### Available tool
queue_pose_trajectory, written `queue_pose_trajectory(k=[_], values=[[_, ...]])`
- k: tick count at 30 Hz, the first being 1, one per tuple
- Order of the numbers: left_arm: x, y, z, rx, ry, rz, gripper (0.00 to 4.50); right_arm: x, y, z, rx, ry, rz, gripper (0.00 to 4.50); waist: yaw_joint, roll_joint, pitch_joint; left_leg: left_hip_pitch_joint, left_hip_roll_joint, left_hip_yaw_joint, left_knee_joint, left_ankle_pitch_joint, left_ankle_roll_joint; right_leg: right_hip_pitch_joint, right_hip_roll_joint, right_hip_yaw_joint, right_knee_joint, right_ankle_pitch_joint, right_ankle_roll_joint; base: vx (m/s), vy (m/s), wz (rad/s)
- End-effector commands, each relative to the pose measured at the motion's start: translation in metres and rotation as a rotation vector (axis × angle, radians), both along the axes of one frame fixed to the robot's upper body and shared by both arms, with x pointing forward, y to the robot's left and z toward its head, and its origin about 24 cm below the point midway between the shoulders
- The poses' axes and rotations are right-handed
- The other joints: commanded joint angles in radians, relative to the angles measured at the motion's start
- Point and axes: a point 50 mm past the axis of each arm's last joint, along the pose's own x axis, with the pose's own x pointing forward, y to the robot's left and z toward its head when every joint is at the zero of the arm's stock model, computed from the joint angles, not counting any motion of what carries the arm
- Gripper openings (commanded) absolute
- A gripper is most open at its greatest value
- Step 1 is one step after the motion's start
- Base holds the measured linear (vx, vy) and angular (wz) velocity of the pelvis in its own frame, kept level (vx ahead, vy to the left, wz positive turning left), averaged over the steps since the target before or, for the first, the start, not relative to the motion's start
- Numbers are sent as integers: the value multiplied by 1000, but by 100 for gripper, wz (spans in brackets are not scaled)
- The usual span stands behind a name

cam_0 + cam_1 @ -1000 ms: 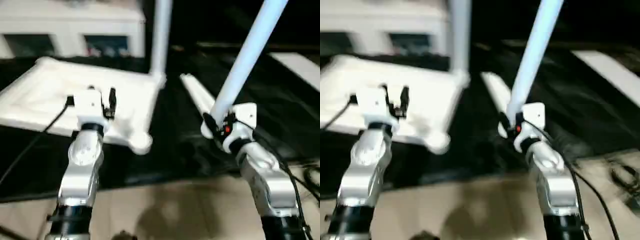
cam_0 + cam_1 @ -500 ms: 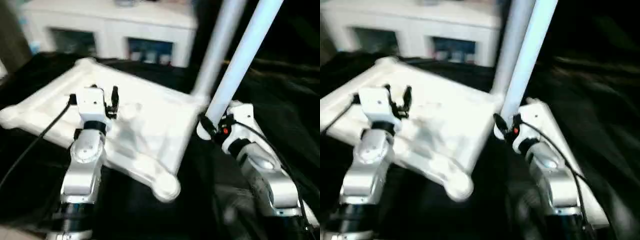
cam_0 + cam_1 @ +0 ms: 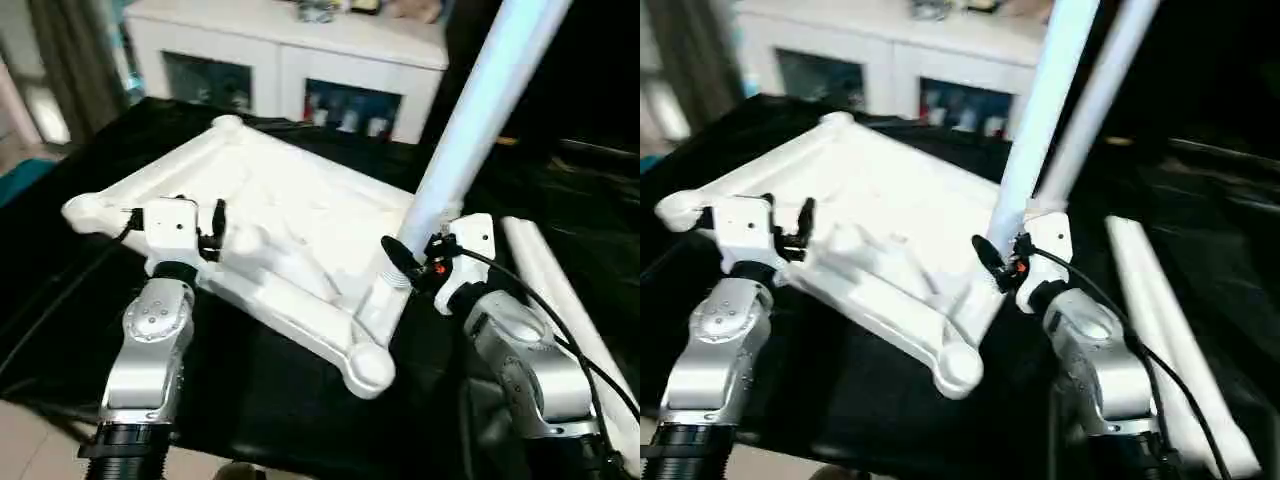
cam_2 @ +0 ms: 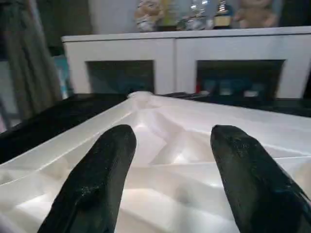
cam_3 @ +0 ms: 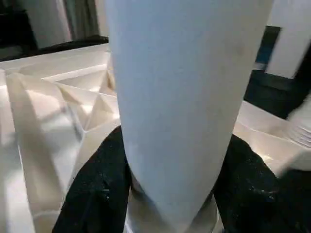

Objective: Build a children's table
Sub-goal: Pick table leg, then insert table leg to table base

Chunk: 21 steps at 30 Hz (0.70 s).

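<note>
- The robot's two silver arms are reaching out over a big black-draped work table (image 3: 60, 300).
- The left gripper (image 3: 211, 222) is hanging over the near edge of the white tabletop (image 3: 290, 210). Its two black fingers (image 4: 97, 174) are standing apart with nothing between them. The ribbed plastic is showing in the gap.
- The right gripper (image 3: 412, 268) is squeezing the low end of a long white leg (image 3: 480, 110). A black finger (image 5: 97, 189) is pressing on each side of the tube.
- That leg is leaning up and away from the robot, to the top of the picture. Its low end is sitting near the right edge of the tabletop.
- The tabletop is lying upside down on the black cloth, with its ribs facing up. It is turned at a slant, and one round corner socket (image 3: 368, 368) is pointing toward the robot.
- Another white leg (image 3: 1100, 90) is standing up just behind the held one.
- More white legs (image 3: 560, 300) are lying flat on the cloth to the right.
- Far back, a white cabinet (image 3: 290, 60) is standing against the wall.
</note>
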Motion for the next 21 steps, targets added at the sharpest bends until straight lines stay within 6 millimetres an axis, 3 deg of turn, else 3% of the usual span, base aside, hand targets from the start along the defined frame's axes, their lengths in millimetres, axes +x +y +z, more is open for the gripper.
queue_pose_trajectory(k=[1,2,3,4,5,6,7,8,9,10,11,12,14,15,18,19,20,21], values=[[1,-6,6,-11,-19,-25,300,1,-3,5,-7,-14,-10,192,-25,31,-58,43,208,-126,-229,-627,-68,-9,-39,-12,63,-65,-79,-47,-97,-6],[1,-5,6,-19,-8,-29,300,1,-2,6,-4,-14,-8,192,-24,30,-60,46,199,-116,-219,-619,-30,-11,-46,-6,63,-67,-78,-28,-179,-3],[2,-3,6,-12,-4,-29,300,0,-2,6,-2,-15,-8,192,-26,13,-63,40,149,-86,-190,-568,42,-5,-69,25,17,-70,-107,-28,-179,-3],[2,-2,7,-11,-2,-31,300,0,-2,6,-1,-15,-8,192,-14,-30,-71,-14,5,2,-57,-427,49,17,-106,47,-104,-204,-180,-30,-205,-12],[3,-1,7,-5,-1,-30,300,0,-1,7,2,-15,-8,192,21,-36,-66,-9,-31,22,33,-280,55,11,-165,59,-151,-386,-148,-47,-193,-22],[3,0,8,-2,-3,-30,300,0,-1,7,3,-16,-8,192,35,-56,-76,-26,-28,14,53,-150,61,27,-177,82,-152,-496,-65,-47,-193,-22],[3,1,9,-1,-3,-32,300,-1,-1,7,1,-16,-3,192,51,-54,-75,-53,-5,-6,-1,-37,12,33,-151,80,-121,-558,141,-35,-167,-21],[3,1,9,2,1,-40,300,-1,0,8,2,-14,3,192,53,-50,-81,-49,2,-12,-16,-46,9,35,-144,79,-111,-486,161,-26,-127,-15],[3,1,9,14,5,-52,300,-1,0,8,3,-15,8,192,52,-33,-82,-34,19,-23,-47,-61,13,23,-116,55,-95,-301,131,-26,-127,-15],[4,0,10,46,5,-89,300,-2,1,8,5,-15,13,192,50,-22,-82,-28,23,-26,-54,-70,9,19,-99,45,-91,-237,109,-24,-102,-4],[3,-2,11,70,-1,-145,300,-2,1,8,11,-13,19,192,48,-14,-79,-10,31,-24,-57,-124,7,9,-94,37,-102,-214,80,-13,-67,5],[3,-4,11,78,7,-190,300,-2,2,9,18,-12,26,192,48,-26,-76,-1,29,-19,-61,-147,10,14,-91,30,-107,-225,59,-13,-67,5],[0,-17,8,173,58,-529,300,-2,1,10,29,-17,57,192,55,-18,-71,10,38,-19,-77,-159,20,10,-94,29,-116,-261,32,0,0,0],[-5,-21,7,134,101,-668,317,-3,0,10,35,-14,68,192,59,-17,-73,16,52,-22,-87,-168,10,11,-97,30,-110,-256,4,0,0,0],[-8,-21,10,182,136,-828,337,-3,-2,10,29,-17,88,192,56,-7,-69,35,74,-22,-102,-228,-19,1,-103,32,-96,-178,-95,0,0,0],[-9,-20,10,226,178,-936,347,-4,-5,10,37,-17,109,192,56,-2,-71,38,73,-20,-104,-235,-24,5,-107,33,-95,-153,-115,8,53,7],[-9,-20,10,226,178,-936,361,-4,-5,10,37,-17,109,192,56,-2,-71,38,70,-18,-105,-236,-27,5,-105,35,-93,-141,-121,0,0,0],[-8,-20,11,251,200,-982,372,-5,-6,10,38,-15,118,192,50,-5,-71,28,71,-18,-108,-225,-35,17,-109,35,-84,-100,-138,0,0,0]])
